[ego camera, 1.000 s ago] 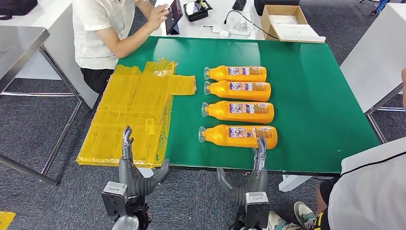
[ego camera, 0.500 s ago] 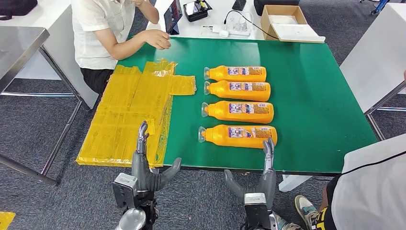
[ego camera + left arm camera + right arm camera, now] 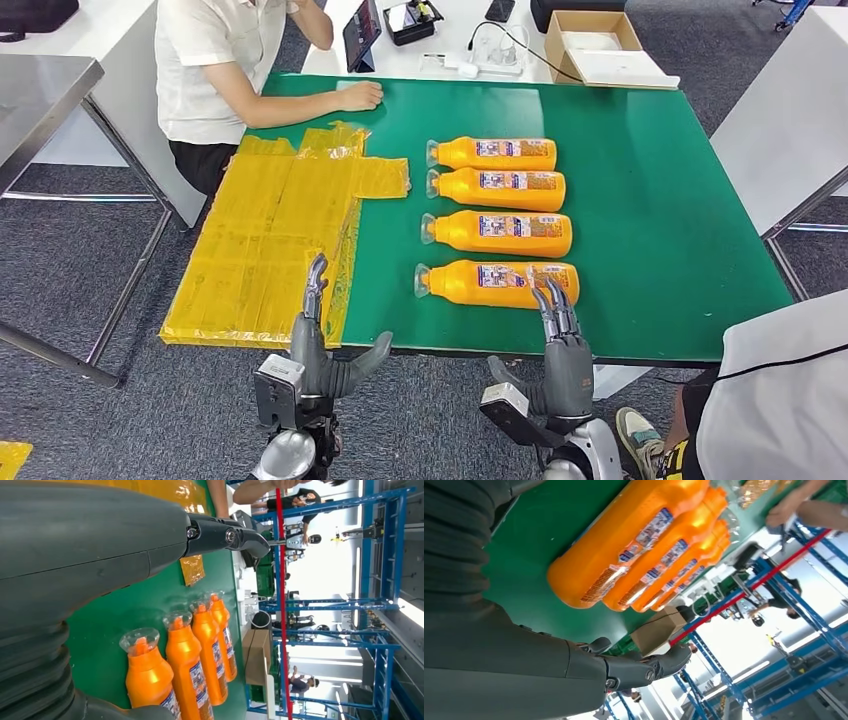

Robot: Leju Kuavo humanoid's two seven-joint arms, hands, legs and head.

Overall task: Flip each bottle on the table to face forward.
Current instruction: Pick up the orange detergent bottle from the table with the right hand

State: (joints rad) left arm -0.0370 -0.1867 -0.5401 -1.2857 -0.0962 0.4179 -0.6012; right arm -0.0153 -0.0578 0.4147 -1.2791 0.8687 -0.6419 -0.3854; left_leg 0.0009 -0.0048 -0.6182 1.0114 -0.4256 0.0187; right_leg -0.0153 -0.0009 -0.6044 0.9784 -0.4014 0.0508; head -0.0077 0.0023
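Observation:
Several orange bottles lie on their sides in a column on the green table (image 3: 660, 180), clear caps to the left, printed labels up. The nearest bottle (image 3: 497, 284) sits by the front edge; the farthest bottle (image 3: 492, 153) is at the top of the column. My right hand (image 3: 562, 350) hangs open at the front edge, fingertips just short of the nearest bottle's base. My left hand (image 3: 318, 345) is open, fingers up, over the edge of the yellow sheet (image 3: 270, 235). The bottles (image 3: 185, 665) show past my left hand (image 3: 90, 550), and the nearest bottle (image 3: 624, 540) past my right hand (image 3: 524, 660).
A person sits at the far left corner with a hand (image 3: 358, 97) resting on the table. Another person's white sleeve (image 3: 780, 400) is at the lower right. A tablet (image 3: 360, 35), a cardboard box (image 3: 595, 45) and cables lie behind the table.
Both my hands have moved forward toward the table's front edge, the right one closing on the nearest bottle's base. The seated person's hand has come down onto the table.

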